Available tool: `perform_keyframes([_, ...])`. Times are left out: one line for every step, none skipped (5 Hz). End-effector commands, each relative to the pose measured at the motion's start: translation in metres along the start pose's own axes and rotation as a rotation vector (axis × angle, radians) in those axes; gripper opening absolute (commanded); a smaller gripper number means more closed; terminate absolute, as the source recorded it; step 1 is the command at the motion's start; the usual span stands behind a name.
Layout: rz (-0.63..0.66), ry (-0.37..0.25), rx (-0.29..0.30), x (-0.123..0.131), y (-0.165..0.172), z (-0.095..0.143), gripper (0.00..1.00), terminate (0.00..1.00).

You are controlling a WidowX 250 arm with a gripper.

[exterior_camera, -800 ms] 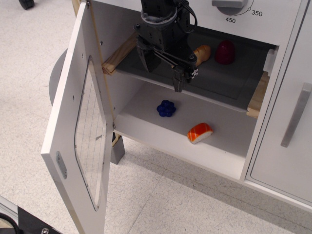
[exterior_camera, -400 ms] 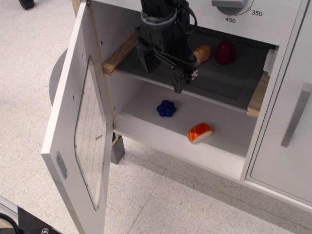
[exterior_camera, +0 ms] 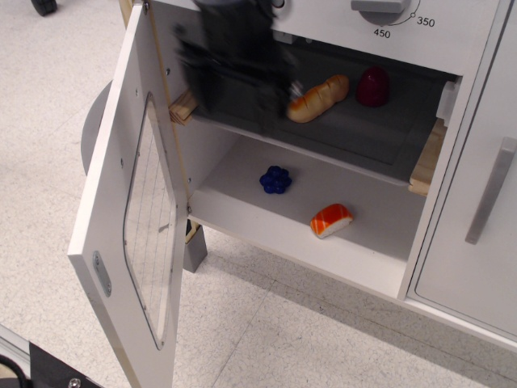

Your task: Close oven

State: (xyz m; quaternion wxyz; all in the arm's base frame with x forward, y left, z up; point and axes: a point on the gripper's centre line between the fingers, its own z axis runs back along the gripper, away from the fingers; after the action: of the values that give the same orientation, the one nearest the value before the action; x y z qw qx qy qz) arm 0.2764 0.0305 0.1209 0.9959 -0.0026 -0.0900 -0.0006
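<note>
A: Start at the left of the frame. What's there?

B: The white oven door [exterior_camera: 133,234] with its rounded wire-lined window stands swung wide open, hinged along the cabinet's left edge and reaching down to the lower left. The white toy oven [exterior_camera: 323,242] itself fills the middle and right, so nothing is closed yet.

A: And the dark gripper [exterior_camera: 234,69]?

B: Upper centre-left, just inside the opening above the grey shelf [exterior_camera: 363,133]. It's badly motion-blurred; I cannot tell whether its jaws are spread or pressed together, and it doesn't seem to carry anything.

A: What sits inside?

B: On the shelf, a tan bread roll [exterior_camera: 317,98] and a dark red domed piece [exterior_camera: 372,86]. On the white floor below, a blue flower-shaped toy [exterior_camera: 275,179] and an orange-and-white sushi piece [exterior_camera: 332,220]. Top right, the grey temperature dial [exterior_camera: 380,10].

A: Which step, then?

B: I'd judge the arm is clearing the cavity. Next it needs to get round to the door's outer face and push it rightward until shut.
</note>
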Motion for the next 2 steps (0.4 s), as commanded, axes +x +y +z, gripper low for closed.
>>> perform_keyframes([0.109, -0.032, 0.100, -0.022, 0.050, 0.055, 1.00, 0.00])
perform_keyframes([0.137, -0.026, 0.151, -0.028, 0.069, 0.044, 1.00, 0.00])
